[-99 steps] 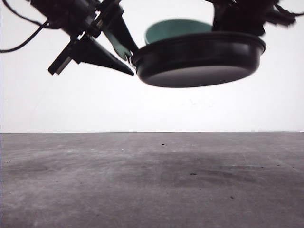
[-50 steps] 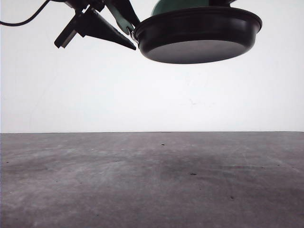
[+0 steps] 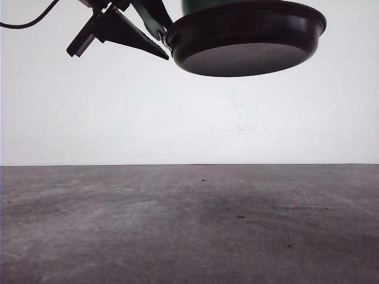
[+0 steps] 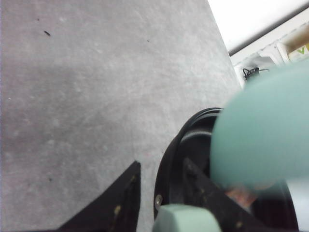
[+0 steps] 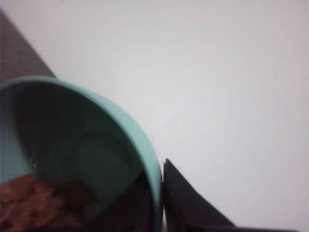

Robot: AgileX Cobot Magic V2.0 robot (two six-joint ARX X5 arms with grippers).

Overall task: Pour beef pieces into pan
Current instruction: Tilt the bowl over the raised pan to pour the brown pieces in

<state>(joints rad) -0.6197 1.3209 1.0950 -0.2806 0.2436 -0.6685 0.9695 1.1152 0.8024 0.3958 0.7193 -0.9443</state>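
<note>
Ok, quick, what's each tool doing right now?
Left tool: shut on the pan handle, pan held high over the table.
Right tool: shut on the bowl rim, beef pieces inside.

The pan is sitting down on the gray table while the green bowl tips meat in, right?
Not quite. The front view shows the pan held up in the air, high above the gray table, gripped at its handle by the left gripper. The green bowl is tipped, with beef pieces still inside.
</note>
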